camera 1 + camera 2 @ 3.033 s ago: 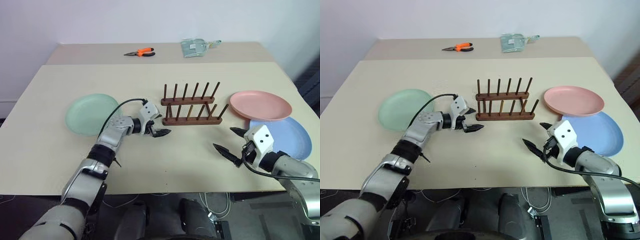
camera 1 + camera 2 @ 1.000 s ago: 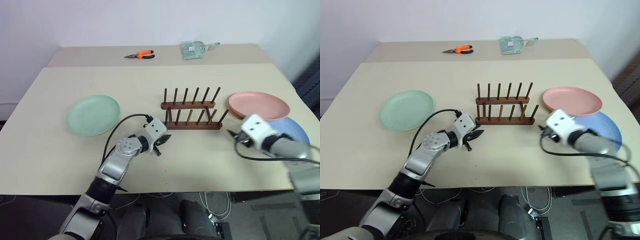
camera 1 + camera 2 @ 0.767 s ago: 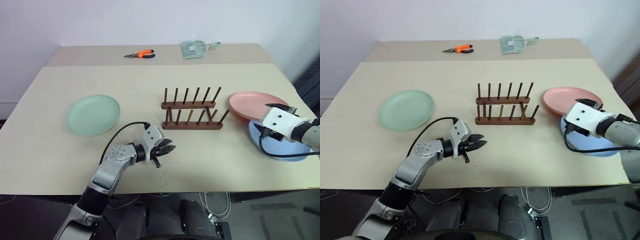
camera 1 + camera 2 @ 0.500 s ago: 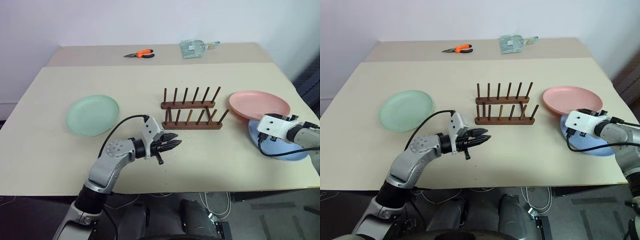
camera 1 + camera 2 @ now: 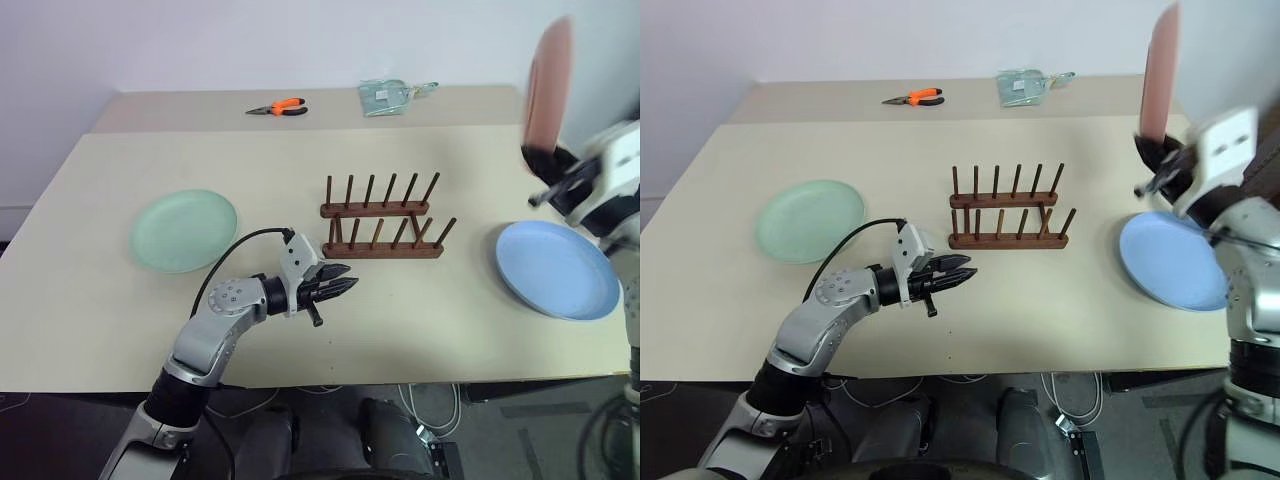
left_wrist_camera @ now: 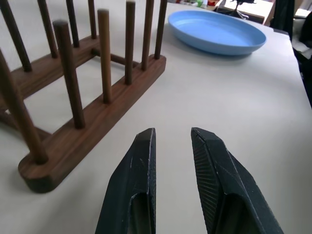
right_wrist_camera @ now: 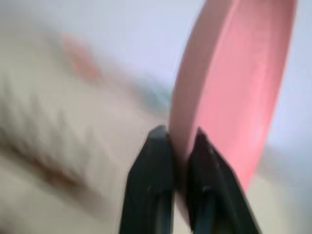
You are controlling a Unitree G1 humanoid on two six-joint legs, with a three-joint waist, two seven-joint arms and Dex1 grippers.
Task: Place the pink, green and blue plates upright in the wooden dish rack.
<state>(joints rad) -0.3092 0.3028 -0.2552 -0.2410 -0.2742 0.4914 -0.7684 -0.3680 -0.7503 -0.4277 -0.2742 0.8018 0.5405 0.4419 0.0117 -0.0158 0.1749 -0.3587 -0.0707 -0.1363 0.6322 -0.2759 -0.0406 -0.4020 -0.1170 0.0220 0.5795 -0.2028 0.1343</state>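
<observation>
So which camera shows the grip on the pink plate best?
The right wrist view: the right gripper has its jaws shut on the pink plate rim. Both eye views show the plate raised edge-on, blurred.

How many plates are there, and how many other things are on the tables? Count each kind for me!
Plates: 3 (pink plate, green plate, blue plate)
Wooden dish rack: 1
Orange pliers: 1
Teal dustpan: 1
Total: 6
</observation>
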